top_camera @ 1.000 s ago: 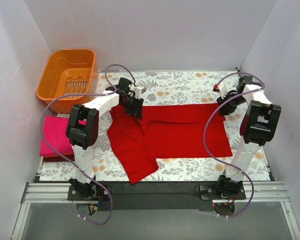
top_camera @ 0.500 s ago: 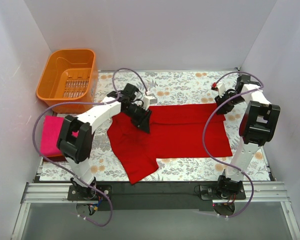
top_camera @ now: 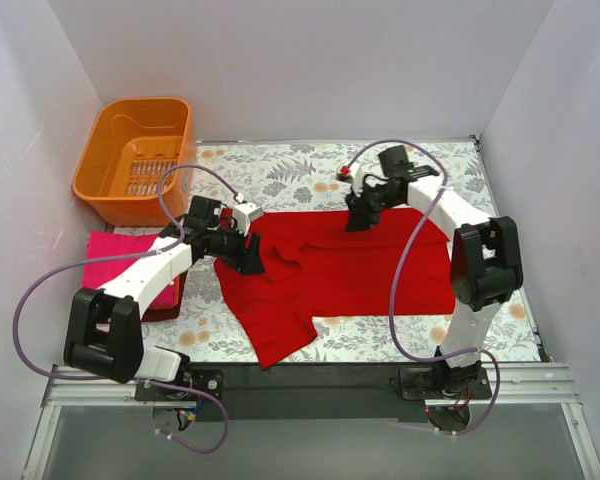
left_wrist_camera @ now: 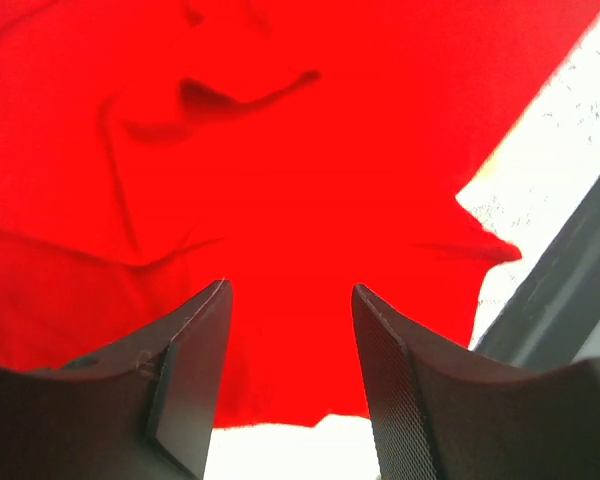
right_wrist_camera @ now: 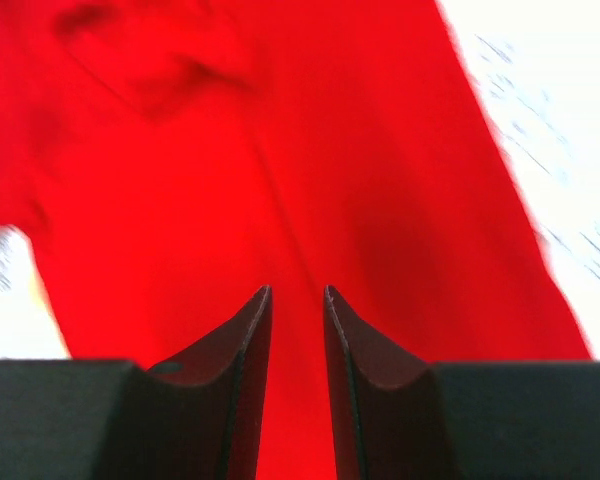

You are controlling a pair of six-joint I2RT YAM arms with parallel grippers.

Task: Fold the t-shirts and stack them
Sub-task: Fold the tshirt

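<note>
A bright red t-shirt (top_camera: 350, 265) lies spread on the floral cloth, with one part hanging toward the near left. My left gripper (top_camera: 248, 255) is open and low over the shirt's left part. In the left wrist view (left_wrist_camera: 290, 290) nothing is between the jaws, and red cloth (left_wrist_camera: 280, 150) lies beyond them. My right gripper (top_camera: 358, 218) is over the shirt's far edge near the middle. In the right wrist view (right_wrist_camera: 297, 290) its jaws stand a narrow gap apart above the red cloth (right_wrist_camera: 230, 150). A folded magenta-pink shirt (top_camera: 110, 262) lies at the left on a dark red one (top_camera: 167, 300).
An orange plastic slotted basket (top_camera: 135, 145) stands at the far left. The grey-and-orange floral cloth (top_camera: 380, 165) covers the table. White walls close in the left, right and far sides. A dark rail (top_camera: 310, 375) runs along the near edge.
My left gripper has moved left and nearer, from the shirt's far-left part to its left edge. My right gripper has swung left from the shirt's far-right corner to mid far edge.
</note>
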